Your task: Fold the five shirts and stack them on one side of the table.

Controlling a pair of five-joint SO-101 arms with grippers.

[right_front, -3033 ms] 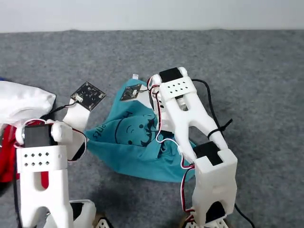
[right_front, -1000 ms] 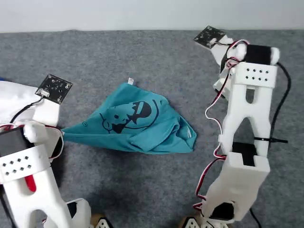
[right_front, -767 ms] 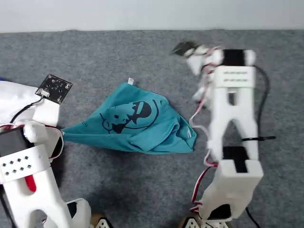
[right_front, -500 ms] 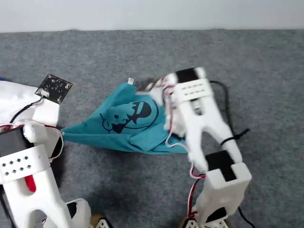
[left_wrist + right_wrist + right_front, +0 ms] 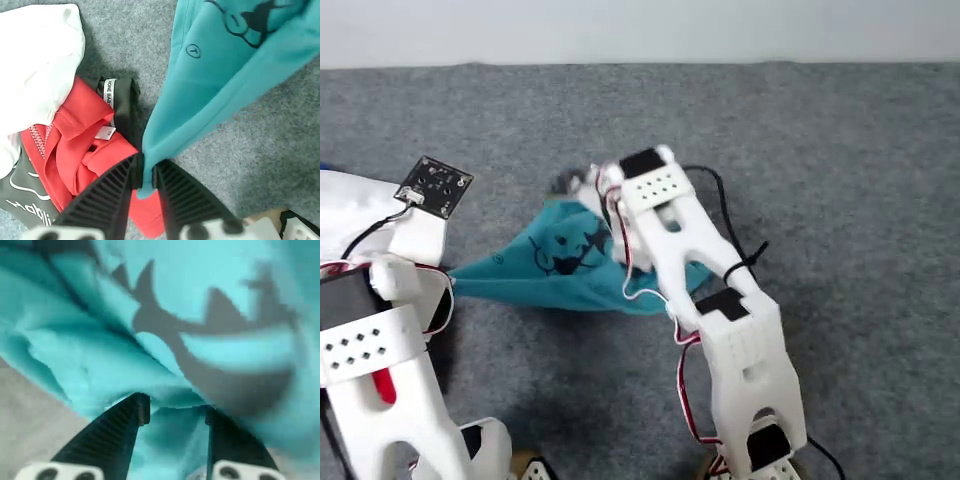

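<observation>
Left claw (image 5: 145, 172) clenched on teal shirt (image 5: 535, 275), right claw (image 5: 172, 415) spread over it

Left arm sits at the near left of the grey worktop (image 5: 840, 150), its claw gripping one stretched corner of the shirt. Right arm is stretched forward and leftward across the shirt's middle, fingers apart with teal cloth between them. Beside the left claw lies a heap: a white shirt (image 5: 35, 55), a red shirt (image 5: 70, 150), a dark shirt (image 5: 20, 195).

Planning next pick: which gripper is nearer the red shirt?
Left. The left gripper, shut on the teal shirt, is beside the red shirt; the right gripper is farther, over the teal shirt's print.
</observation>
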